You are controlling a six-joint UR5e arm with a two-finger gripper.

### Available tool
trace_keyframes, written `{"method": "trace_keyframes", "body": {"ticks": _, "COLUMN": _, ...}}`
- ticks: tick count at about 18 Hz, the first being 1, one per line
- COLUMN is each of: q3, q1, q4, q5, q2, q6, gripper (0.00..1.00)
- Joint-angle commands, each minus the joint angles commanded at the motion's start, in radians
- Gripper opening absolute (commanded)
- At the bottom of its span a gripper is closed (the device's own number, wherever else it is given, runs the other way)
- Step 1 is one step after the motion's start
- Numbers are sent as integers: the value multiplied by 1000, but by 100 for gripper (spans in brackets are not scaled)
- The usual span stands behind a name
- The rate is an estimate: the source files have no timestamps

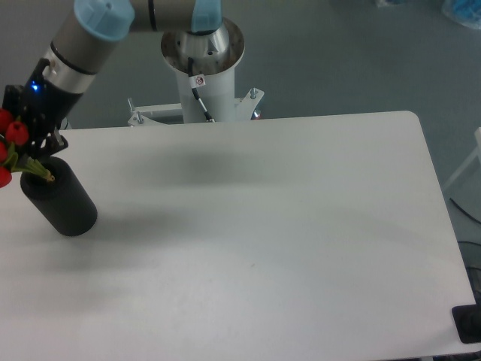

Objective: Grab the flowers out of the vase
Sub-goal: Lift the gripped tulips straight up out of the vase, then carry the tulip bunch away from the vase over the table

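— Flowers first: where were the red tulip buds with green stems [10,149] when you looked?

— You had them at the far left edge of the view, up and left of the matte black cylindrical vase [58,197]. The stem ends sat just over the vase's mouth; you couldn't tell whether they had left it.

— And the vase?

— It stood on the white table [255,226], near the table's left edge, appearing to lean in this view.

— What about your black two-finger gripper [34,144]?

— It hung just above the vase, right against the bunch, and the stems ran up into it. Whether its fingers were closed around them, you could not make out. The grey and blue arm [86,34] reached back from the vase towards its white pedestal [203,83].
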State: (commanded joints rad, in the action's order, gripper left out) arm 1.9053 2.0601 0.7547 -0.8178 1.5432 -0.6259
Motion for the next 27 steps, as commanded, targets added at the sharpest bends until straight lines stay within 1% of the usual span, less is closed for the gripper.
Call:
{"method": "trace_keyframes", "body": {"ticks": 2, "q3": -17, "q1": 12, "q4": 0, "q5": 26, "q2": 0, "q6": 18, "gripper": 43}}
{"method": "trace_keyframes", "body": {"ticks": 4, "q3": -37, "q1": 14, "q4": 0, "q5": 28, "q2": -2, "q6": 43, "gripper": 43}}
{"method": "trace_keyframes", "body": {"ticks": 10, "q3": -46, "q1": 29, "q4": 2, "q5": 35, "q2": -41, "q6": 66, "gripper": 43}}
{"method": "trace_keyframes", "body": {"ticks": 13, "q3": -52, "q1": 46, "q4": 3, "q5": 72, "q2": -51, "q6": 90, "gripper": 44}}
{"method": "trace_keyframes", "body": {"ticks": 18, "q3": -84, "q1": 57, "q4": 5, "q5": 77, "q2": -55, "q6": 135, "gripper": 43}}
{"method": "trace_keyframes", "body": {"ticks": 24, "q3": -95, "q1": 67, "q4": 11, "q5": 71, "q2": -86, "q6": 140, "gripper": 43}}
{"method": "trace_keyframes", "body": {"ticks": 27, "q3": -97, "q1": 95, "q4": 11, "q5": 77, "q2": -103, "q6": 140, "gripper": 43}}
